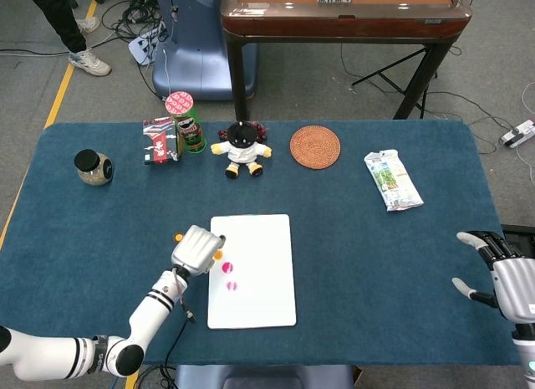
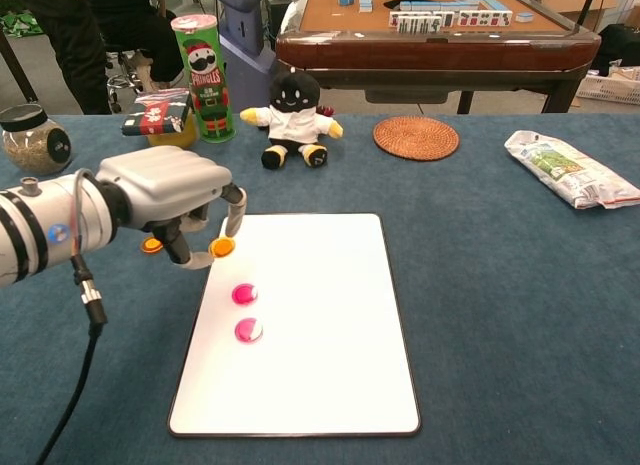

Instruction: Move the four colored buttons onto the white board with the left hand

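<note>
The silver left hand (image 2: 170,190) pinches a small round orange button (image 2: 221,247) just over the flat white board's (image 2: 320,385) left edge; it should carry inward before releasing, clear of the two pink buttons (image 2: 245,294); another orange button (image 2: 151,245) waits on the blue cloth; the right hand (image 1: 506,276) idles, fingers spread.

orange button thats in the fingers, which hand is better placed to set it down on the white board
Left. The left hand already holds the orange button at the white board left edge. The right hand is open at the table's far right.
</note>
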Tool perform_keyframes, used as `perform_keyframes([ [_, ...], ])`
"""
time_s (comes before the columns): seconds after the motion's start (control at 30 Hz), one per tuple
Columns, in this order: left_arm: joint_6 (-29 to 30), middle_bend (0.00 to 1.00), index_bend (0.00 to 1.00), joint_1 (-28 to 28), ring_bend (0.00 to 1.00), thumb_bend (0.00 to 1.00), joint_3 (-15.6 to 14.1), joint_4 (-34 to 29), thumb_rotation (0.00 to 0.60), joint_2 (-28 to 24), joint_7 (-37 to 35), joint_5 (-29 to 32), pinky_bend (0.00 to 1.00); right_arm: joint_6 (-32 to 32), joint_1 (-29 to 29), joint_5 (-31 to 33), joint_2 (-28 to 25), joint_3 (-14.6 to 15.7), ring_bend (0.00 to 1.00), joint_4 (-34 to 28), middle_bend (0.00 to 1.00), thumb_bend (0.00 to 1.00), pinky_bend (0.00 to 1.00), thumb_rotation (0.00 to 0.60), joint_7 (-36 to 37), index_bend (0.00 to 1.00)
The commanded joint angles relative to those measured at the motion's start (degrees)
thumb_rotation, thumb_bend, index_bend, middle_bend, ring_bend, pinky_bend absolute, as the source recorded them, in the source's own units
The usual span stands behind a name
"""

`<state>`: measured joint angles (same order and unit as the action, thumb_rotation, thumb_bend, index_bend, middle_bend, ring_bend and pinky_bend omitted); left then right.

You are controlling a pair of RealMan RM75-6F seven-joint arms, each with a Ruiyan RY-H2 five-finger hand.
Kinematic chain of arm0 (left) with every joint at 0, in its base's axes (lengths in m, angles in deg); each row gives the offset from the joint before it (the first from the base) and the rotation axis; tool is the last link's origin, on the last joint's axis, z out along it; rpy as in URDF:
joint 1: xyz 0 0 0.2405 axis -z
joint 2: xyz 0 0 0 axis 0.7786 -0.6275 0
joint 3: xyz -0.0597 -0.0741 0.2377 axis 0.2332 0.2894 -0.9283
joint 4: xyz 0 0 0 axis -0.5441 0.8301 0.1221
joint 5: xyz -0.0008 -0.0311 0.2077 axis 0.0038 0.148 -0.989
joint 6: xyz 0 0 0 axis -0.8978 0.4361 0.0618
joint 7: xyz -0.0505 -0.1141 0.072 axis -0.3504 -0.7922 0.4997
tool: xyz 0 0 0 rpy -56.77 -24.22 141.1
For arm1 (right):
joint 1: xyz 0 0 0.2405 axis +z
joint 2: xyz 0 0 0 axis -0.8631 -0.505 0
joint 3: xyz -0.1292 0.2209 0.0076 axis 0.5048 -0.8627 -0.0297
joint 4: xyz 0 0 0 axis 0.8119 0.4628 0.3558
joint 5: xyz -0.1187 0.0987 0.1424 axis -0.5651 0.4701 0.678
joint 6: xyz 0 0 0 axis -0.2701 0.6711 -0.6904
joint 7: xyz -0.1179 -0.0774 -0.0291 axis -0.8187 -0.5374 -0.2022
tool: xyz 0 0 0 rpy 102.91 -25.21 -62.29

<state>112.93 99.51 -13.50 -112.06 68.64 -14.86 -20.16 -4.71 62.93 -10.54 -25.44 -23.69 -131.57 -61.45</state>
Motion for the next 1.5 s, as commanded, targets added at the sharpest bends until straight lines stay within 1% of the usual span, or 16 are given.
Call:
perform_keyframes([
  [0.03,0.27,1.00,0.57,1.29,1.00,0.32,0.63,-0.11,0.600,1.56,1.59,1.59,1.00,-0.26,-0.15,-0.01,-0.20,-0.01,0.20,-0.01,0.26,0.00,0.35,0.600,0.37,0.25],
  [0.3,0.51,1.00,0.57,3.97,1.00,0.32,1.80,0.49,0.600,4.79,3.93,4.90,1.00,-0.76,-0.44,0.21,-0.66,-0.21,0.20,0.25,0.26,0.00,0.35,0.600,1.86,0.25],
  [0.5,0.90,1.00,0.57,5.52,1.00,0.32,2.47,0.49,0.600,6.52,4.51,5.92,1.00,-1.20,-0.69,0.42,-0.85,-0.38,0.20,0.35,0.26,0.00,0.35,0.600,2.54,0.25],
  [0.8,2.23,1.00,0.57,8.75,1.00,0.32,3.46,-0.22,0.600,9.02,7.90,7.76,1.00,-1.58,-1.26,1.36,-1.36,-0.71,0.20,0.22,0.26,0.00,0.35,0.600,3.48,0.25],
  [1.0,2.78,1.00,0.57,11.11,1.00,0.32,4.27,1.38,0.600,11.17,10.33,9.81,1.00,-1.51,-1.46,1.83,-1.77,-0.87,0.20,0.15,0.26,0.00,0.35,0.600,4.14,0.25],
  [1.2,3.46,1.00,0.56,12.62,1.00,0.32,4.15,4.21,0.600,13.33,11.73,10.54,1.00,-1.53,-1.70,2.31,-2.15,-1.07,0.20,0.16,0.26,0.00,0.35,0.600,5.00,0.25],
  [1.27,3.67,1.00,0.54,12.84,1.00,0.32,4.08,5.02,0.600,13.76,11.87,10.65,1.00,-1.53,-1.75,2.40,-2.21,-1.12,0.20,0.16,0.26,0.00,0.35,0.600,5.13,0.25],
  [1.37,4.46,1.00,0.43,12.95,1.00,0.32,3.81,5.71,0.600,14.15,12.13,10.39,1.00,-1.45,-1.78,2.43,-2.29,-1.14,0.20,0.12,0.26,0.00,0.35,0.600,5.21,0.25],
  [1.43,5.05,1.00,0.32,12.90,1.00,0.32,3.67,5.68,0.600,14.24,12.33,10.39,1.00,-1.36,-1.76,2.42,-2.30,-1.16,0.20,0.08,0.26,0.00,0.35,0.600,5.16,0.25],
  [1.5,5.34,1.00,0.25,12.88,1.00,0.32,3.68,5.40,0.600,14.10,12.42,10.59,1.00,-1.24,-1.72,2.36,-2.29,-1.13,0.20,0.02,0.26,0.00,0.35,0.600,4.99,0.25],
])
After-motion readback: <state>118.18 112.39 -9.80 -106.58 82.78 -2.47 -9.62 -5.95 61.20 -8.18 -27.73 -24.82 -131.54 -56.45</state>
